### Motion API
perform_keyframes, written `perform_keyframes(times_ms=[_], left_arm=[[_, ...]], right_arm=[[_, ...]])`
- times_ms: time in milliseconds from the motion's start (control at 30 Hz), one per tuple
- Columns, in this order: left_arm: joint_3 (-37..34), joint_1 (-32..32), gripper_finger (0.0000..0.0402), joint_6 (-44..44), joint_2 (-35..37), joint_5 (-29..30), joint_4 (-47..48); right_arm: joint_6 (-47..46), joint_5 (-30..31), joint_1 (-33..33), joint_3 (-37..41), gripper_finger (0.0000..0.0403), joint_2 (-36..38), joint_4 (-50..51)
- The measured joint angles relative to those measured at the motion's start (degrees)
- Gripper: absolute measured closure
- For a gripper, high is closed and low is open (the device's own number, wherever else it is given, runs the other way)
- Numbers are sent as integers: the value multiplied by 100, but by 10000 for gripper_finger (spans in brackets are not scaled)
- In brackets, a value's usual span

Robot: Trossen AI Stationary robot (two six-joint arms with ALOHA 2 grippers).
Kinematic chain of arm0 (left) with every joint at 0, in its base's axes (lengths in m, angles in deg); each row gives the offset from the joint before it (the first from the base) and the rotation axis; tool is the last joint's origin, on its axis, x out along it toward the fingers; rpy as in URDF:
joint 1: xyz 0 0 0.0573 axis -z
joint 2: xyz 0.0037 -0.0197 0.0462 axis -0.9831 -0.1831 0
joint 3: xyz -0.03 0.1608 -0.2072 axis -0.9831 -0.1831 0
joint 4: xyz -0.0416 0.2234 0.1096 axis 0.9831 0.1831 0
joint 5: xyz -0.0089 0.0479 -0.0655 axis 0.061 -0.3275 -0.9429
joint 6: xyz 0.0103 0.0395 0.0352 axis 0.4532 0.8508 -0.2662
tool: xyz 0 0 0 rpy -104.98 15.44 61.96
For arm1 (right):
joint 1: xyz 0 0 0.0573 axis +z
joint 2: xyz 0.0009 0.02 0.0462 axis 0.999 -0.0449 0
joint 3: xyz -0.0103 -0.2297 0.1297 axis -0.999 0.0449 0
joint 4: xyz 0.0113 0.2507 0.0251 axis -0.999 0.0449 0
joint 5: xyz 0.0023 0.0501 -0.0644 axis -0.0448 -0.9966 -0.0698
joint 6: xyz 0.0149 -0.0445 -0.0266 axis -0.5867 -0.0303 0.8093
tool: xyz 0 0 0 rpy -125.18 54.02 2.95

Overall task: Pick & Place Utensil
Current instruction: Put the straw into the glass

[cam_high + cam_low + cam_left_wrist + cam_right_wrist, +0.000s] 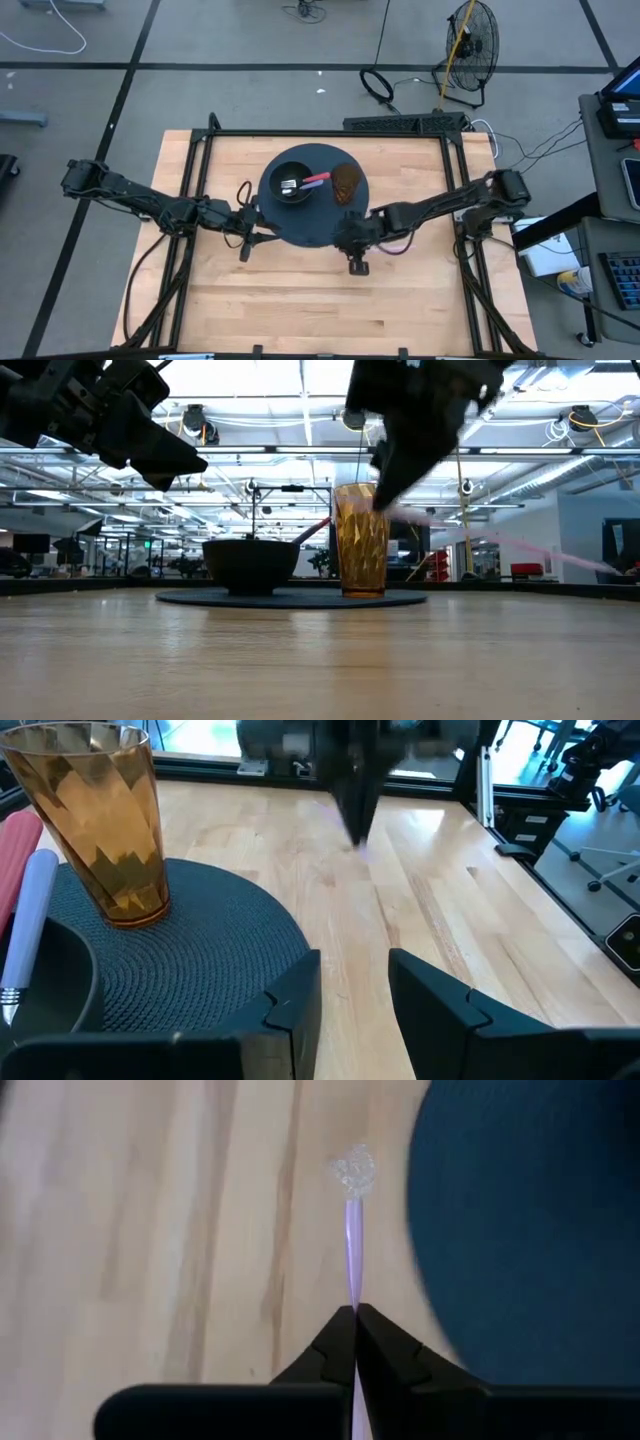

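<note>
Two utensils [303,183] in bowl [291,181], cup [346,182] beside

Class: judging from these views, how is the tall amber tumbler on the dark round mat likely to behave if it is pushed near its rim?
The amber tumbler would probably tip rather than slide: it is tall and narrows toward its base. The woven mat may grip that base, adding to this. It looks empty and translucent, so likely light.

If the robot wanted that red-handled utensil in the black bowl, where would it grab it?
Probably by the red handle, which pokes up over the black bowl rim toward the amber cup. Its business end lies down inside, hard to reach. A claw coming from above, jaws across the handle, looks best. The left claw is open and closest; the right claw already pinches a thin purple utensil.
</note>
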Motion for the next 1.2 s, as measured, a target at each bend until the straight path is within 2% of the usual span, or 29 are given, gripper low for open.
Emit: perform_keyframes(times_ms=[300,667,1033,1200], left_arm=[[0,4,279,0,0,0,-61],[0,0,279,18,0,-1,-137],[0,2,279,65,0,0,-175],[0,0,279,63,0,-1,-179]], right_arm=[[486,420,-95,-11,403,1131,-460],[1243,708,-506,-15,403,2161,-1713],[1647,684,-1193,-17,403,2395,-3292],[1781,672,-1463,-22,403,2319,-3554]])
